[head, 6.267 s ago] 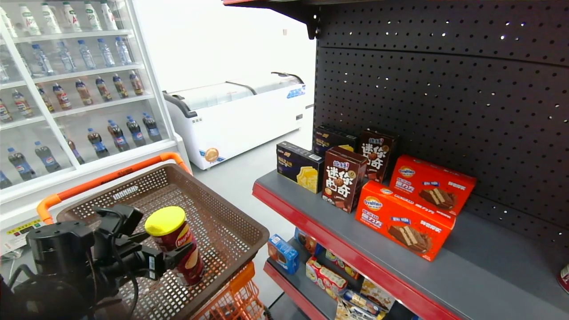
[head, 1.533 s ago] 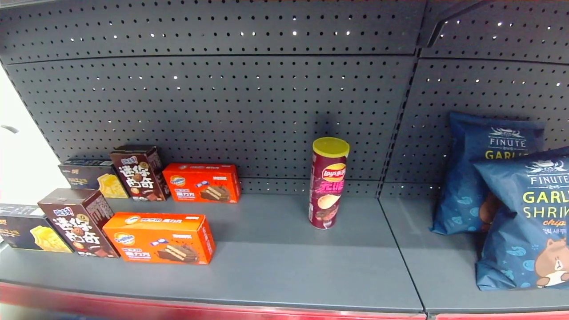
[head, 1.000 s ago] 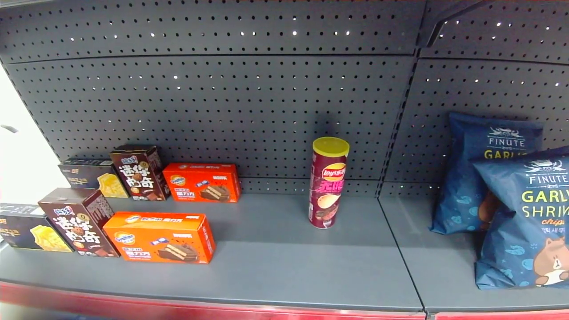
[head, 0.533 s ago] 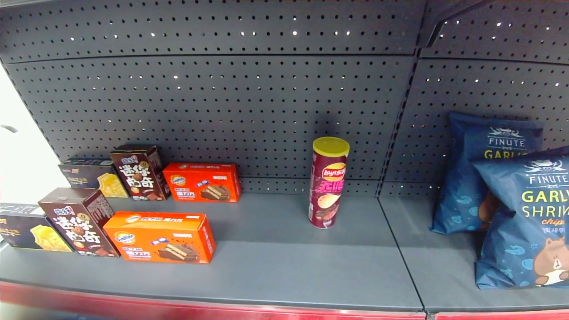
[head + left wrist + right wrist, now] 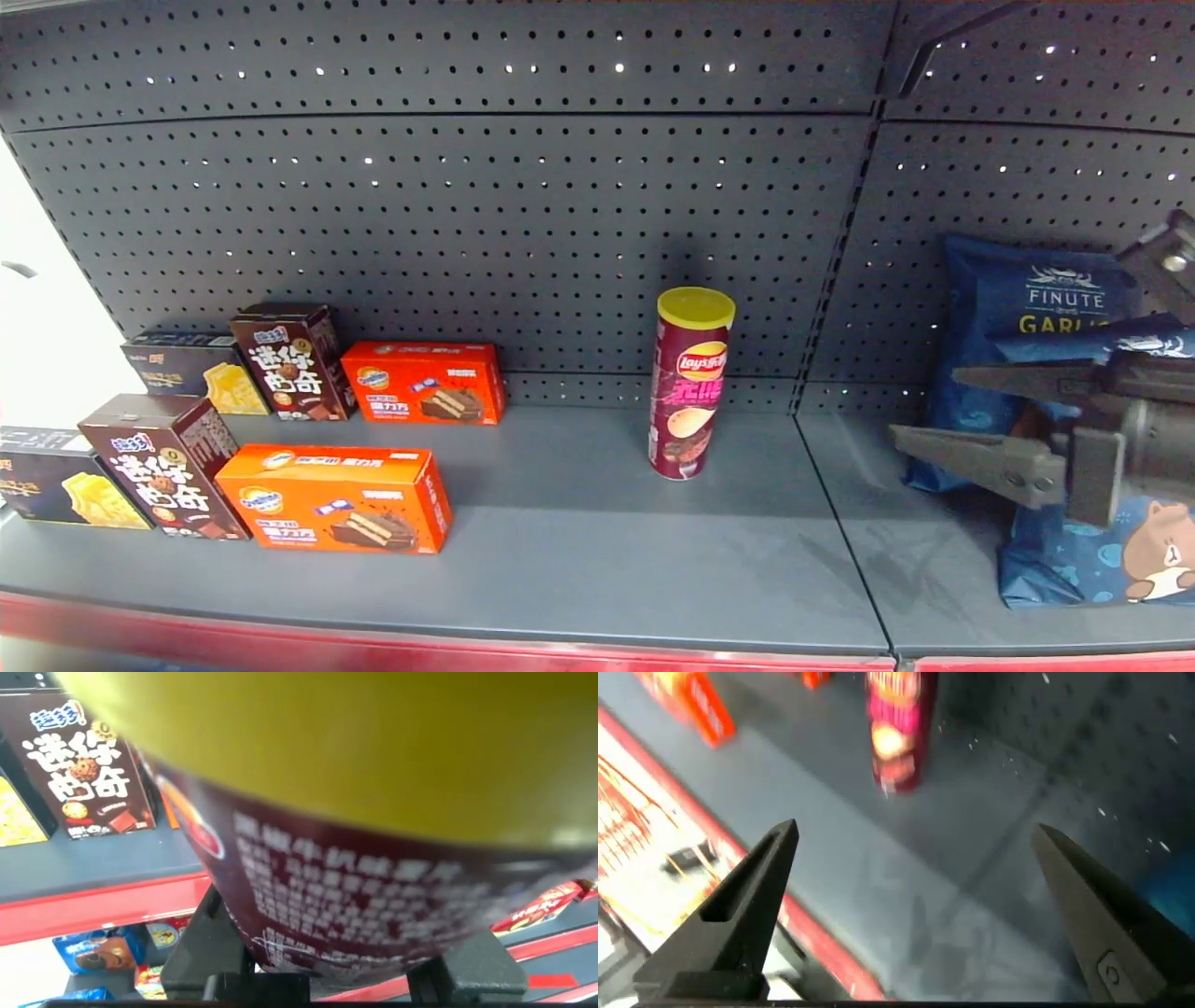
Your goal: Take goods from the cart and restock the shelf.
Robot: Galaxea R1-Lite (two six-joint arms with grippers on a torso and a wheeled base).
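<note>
Restocking in progress. The right gripper (image 5: 924, 403), jaws apart and empty, has just come in before the blue snack bags (image 5: 1027, 289). One chip can (image 5: 691, 383) stands upright on the shelf (image 5: 597, 560). The left gripper (image 5: 341, 975) clamps a second chip can (image 5: 374, 887) in front of the shelf, probably the next item to place

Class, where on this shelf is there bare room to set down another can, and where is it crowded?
Bare shelf lies between the orange boxes and the standing can, along the front edge before it, and between that can and the blue bags, though the right end effector hangs there. Crowded: boxes at left, bags at right.
</note>
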